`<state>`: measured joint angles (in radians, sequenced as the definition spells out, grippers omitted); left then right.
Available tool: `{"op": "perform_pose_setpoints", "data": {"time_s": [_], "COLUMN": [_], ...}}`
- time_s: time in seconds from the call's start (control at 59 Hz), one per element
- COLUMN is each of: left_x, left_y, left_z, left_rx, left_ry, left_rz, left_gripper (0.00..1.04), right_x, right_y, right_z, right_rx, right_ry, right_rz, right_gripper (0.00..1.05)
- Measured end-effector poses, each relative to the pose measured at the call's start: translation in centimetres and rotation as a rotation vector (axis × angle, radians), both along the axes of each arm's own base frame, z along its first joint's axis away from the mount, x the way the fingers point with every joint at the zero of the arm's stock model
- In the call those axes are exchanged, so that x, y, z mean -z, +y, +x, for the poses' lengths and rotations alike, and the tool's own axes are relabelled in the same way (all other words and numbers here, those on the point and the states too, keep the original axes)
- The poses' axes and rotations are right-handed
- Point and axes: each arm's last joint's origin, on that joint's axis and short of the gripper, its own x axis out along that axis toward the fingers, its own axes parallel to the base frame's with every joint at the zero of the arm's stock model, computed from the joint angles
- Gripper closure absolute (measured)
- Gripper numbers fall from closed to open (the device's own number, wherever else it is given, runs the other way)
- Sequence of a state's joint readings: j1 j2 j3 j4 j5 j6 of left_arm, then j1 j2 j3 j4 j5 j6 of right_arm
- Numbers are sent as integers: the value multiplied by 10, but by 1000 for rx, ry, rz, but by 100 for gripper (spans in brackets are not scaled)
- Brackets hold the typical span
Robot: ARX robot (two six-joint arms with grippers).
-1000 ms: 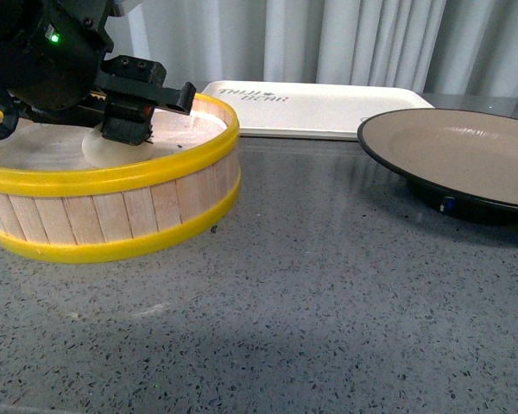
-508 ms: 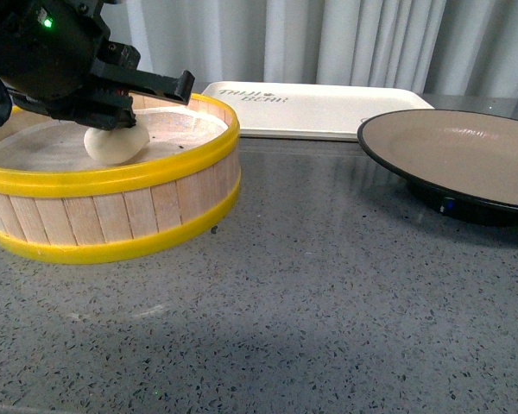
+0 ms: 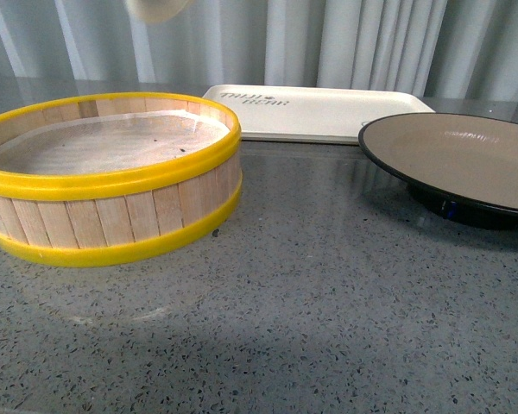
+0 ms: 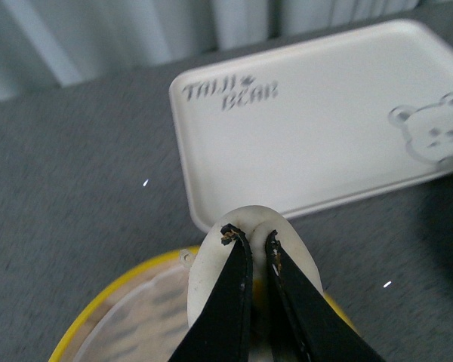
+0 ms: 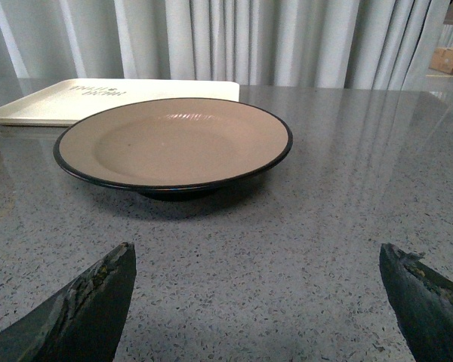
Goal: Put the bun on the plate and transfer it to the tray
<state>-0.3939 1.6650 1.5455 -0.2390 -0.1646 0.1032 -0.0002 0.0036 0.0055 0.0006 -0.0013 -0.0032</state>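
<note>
My left gripper [image 4: 251, 235] is narrow, clamped on the bun [image 4: 211, 260]. The black fingers [image 4: 230, 294] pinch into its top and pale dough bulges out on both sides. Directly beneath the grip I see the yellow rim of the basket [image 4: 98, 320]. Past that rim comes a band of bare grey table [image 4: 75, 173], then the tray [image 4: 325, 128], its rounded near corner and lettered end closest to the tips. In the front view the bun [image 3: 160, 9] is only a pale sliver at the top edge, well clear above the basket [image 3: 112, 220]; the arm itself is out of shot.

My right gripper [image 5: 255, 249] is spread wide and holds nothing, low over the table [image 5: 325, 249]. Open stone lies between the tips and ahead of them up to the plate [image 5: 174, 143]; its black rim is unobstructed all round. The tray [image 5: 98, 98] sits beyond the plate, and I cannot tell whether they touch. From the front, a broad bare lane runs between the basket wall and the plate [image 3: 457, 159].
</note>
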Motion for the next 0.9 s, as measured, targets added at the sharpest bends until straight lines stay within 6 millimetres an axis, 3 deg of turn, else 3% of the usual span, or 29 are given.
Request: {"op": "perform_pose_setpoints", "data": {"time_s": [0.068, 0.153, 0.203, 0.339, 0.441, 0.576, 0.898], "left_x": [-11, -16, -10, 11, 28, 42, 64], "left_y": [-21, -64, -93, -147, -178, -196, -209], "left_z": [4, 11, 15, 15, 11, 5, 3], "left_rx": [51, 143, 207, 313, 382, 434, 473], "left_ry": [-26, -37, -28, 5, 25, 40, 22], "left_rz": [-13, -21, -21, -1, 24, 60, 172], "left_gripper": [101, 101, 101, 101, 101, 101, 101], "right_x": [0, 0, 0, 0, 0, 0, 0], "right_y": [0, 0, 0, 0, 0, 0, 0], "right_z": [0, 0, 0, 0, 0, 0, 0], "right_rx": [0, 0, 0, 0, 0, 0, 0], "right_ry": [0, 0, 0, 0, 0, 0, 0], "right_rz": [0, 0, 0, 0, 0, 0, 0], "right_gripper": [8, 8, 8, 8, 8, 8, 8]}}
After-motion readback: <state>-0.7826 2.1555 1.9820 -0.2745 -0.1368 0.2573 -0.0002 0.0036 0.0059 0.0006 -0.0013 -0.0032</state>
